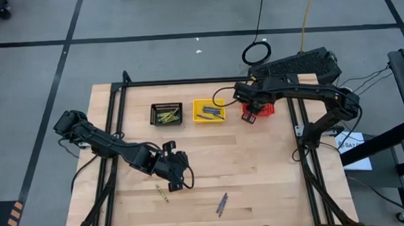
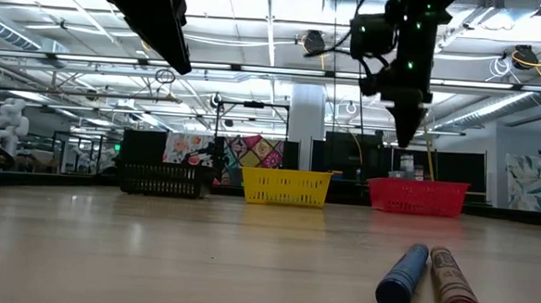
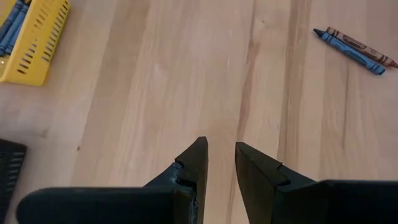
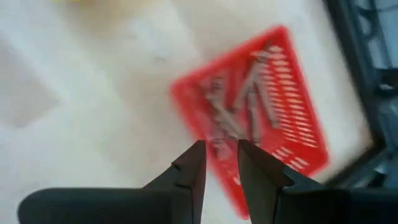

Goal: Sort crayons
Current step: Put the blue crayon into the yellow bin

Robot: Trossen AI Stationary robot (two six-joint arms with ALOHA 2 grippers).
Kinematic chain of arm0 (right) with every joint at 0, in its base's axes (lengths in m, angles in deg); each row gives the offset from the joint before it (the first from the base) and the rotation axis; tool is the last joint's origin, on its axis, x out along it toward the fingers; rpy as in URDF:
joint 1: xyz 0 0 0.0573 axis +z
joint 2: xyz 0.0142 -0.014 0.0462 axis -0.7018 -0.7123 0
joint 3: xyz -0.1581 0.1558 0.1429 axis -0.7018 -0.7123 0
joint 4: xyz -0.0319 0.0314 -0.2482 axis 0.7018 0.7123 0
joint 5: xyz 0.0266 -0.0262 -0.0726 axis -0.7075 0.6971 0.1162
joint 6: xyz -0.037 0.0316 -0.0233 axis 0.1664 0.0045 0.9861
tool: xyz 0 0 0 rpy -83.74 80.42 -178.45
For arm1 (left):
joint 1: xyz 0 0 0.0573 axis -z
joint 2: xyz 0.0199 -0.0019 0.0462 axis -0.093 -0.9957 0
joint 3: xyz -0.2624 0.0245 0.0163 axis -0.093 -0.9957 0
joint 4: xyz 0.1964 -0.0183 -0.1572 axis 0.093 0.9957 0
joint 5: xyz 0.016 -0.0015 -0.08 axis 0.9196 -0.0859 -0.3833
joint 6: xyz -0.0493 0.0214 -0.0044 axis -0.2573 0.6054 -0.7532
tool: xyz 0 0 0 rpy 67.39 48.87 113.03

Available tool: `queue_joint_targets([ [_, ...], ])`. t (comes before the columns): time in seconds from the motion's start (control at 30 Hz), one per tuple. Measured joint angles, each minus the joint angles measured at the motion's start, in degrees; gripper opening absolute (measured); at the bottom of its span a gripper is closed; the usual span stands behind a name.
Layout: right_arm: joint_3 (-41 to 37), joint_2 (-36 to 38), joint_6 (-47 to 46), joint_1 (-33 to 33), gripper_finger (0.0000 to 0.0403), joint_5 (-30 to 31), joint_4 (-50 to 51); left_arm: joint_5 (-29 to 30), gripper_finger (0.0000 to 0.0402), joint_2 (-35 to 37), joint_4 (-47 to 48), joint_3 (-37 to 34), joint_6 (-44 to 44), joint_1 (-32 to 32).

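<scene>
Three small mesh baskets stand in a row at the far side. The black one [image 1: 167, 114] holds olive-yellow crayons, the yellow one [image 1: 208, 110] blue crayons, the red one [image 4: 255, 118] brownish-red crayons. Loose on the table lie an olive-yellow crayon [image 1: 162, 192] and, side by side, a blue crayon [image 3: 348, 46] and a brownish-red crayon [image 3: 364, 46]. My left gripper [image 3: 221, 155] hovers open over bare wood near the olive-yellow crayon, nothing between its fingers. My right gripper [image 4: 219, 155] hangs open above the red basket, pointing down, empty.
A black frame [image 1: 186, 81] runs along the table's far edge and down both sides. Bare wood lies between the baskets and the loose crayons. In the low view the blue crayon [image 2: 403, 279] and brownish-red crayon [image 2: 453, 291] lie close to the near edge.
</scene>
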Motion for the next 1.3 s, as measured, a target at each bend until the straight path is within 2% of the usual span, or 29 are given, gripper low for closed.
queue_joint_targets([
  [0.2, 1.9, 0.0, -3.1, 4.2, 0.0080, -12.8, -0.7, -0.3, 0.0086, 0.0, 0.0, 0.0, 0.0, 0.8],
  [0.3, 1.9, 0.0, -3.5, 7.4, 0.0080, -16.1, -0.8, -0.6, 0.0086, 0.0, 0.4, 0.0, 0.0, 0.9],
  [0.6, 1.9, 0.0, -4.9, 18.9, 0.0080, -16.2, -6.1, -0.9, 0.0086, -0.1, 4.6, 0.0, -1.5, 0.9],
  [0.87, 1.9, 0.0, -10.3, 22.1, 0.0080, -17.5, -13.7, -0.9, 0.0086, -0.1, 4.5, 0.0, -3.0, 0.9],
  [1.03, 1.9, -1.2, -6.2, 24.4, 0.0089, -17.4, -14.2, -0.9, 0.0086, -0.1, 4.5, 0.0, -3.0, 0.9],
  [1.3, 1.9, -7.1, 1.2, 31.3, 0.0127, -17.4, -18.9, -0.9, 0.0086, -0.1, 4.4, 0.0, -3.0, 0.9],
])
